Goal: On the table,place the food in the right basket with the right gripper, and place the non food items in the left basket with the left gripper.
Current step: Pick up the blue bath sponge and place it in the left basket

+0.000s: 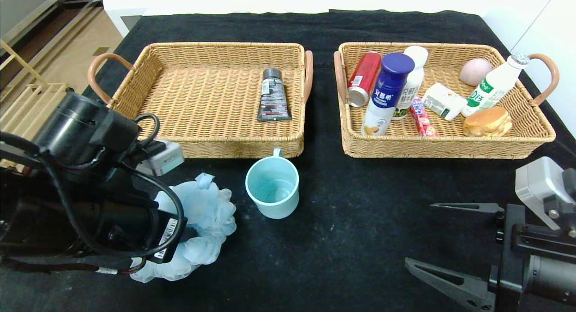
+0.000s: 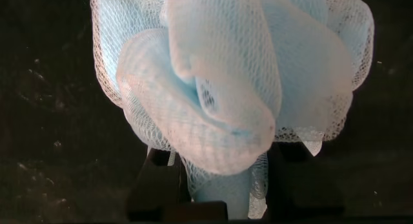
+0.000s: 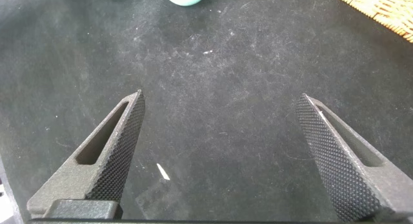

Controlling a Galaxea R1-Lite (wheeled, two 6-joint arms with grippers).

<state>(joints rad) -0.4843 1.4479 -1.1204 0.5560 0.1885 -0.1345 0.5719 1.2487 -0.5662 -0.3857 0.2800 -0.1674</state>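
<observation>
black-clothed table (image 1: 342,222), food already in right basket (image 1: 535,136); left gripper (image 2: 219,185) closing on bath pouf (image 1: 202,222) near front edge, beside mug (image 1: 272,187); next: lift into left basket (image 1: 202,147); right gripper (image 3: 222,156) parked wide, empty

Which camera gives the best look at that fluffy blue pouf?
The left wrist view: the pouf fills it, mesh folds plain, between the left gripper's fingers. The head view shows the pouf on the table, partly behind the left arm. The right wrist view shows almost none of it.
</observation>
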